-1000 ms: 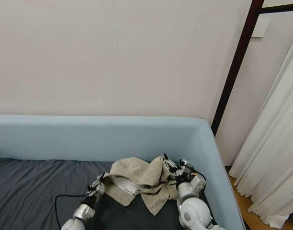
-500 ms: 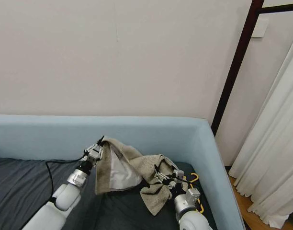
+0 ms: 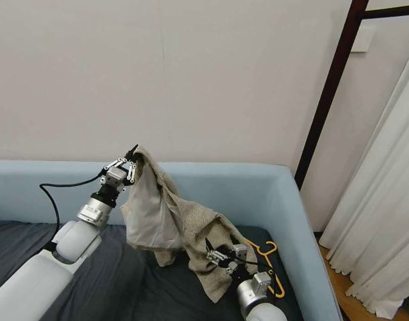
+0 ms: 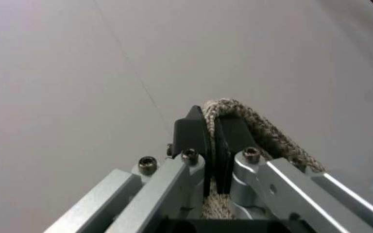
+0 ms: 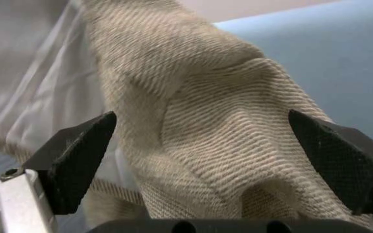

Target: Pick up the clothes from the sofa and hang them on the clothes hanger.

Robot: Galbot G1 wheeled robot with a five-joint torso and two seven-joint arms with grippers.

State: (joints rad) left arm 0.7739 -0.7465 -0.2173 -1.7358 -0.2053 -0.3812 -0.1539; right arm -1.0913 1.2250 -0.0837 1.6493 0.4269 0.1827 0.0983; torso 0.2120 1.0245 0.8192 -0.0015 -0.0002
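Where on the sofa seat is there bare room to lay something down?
The seat is bare between the left arm and the garment hanging from the left gripper, and far left below the backrest. The right end is crowded: garment tail, right gripper, hanger.

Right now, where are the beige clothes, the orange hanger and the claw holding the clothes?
beige clothes (image 3: pixel 196 234): head view, knit outer side.
orange hanger (image 3: pixel 271 246): head view, its hook.
left gripper (image 3: pixel 131 158): head view, between fingertips pinching the clothes' top edge.
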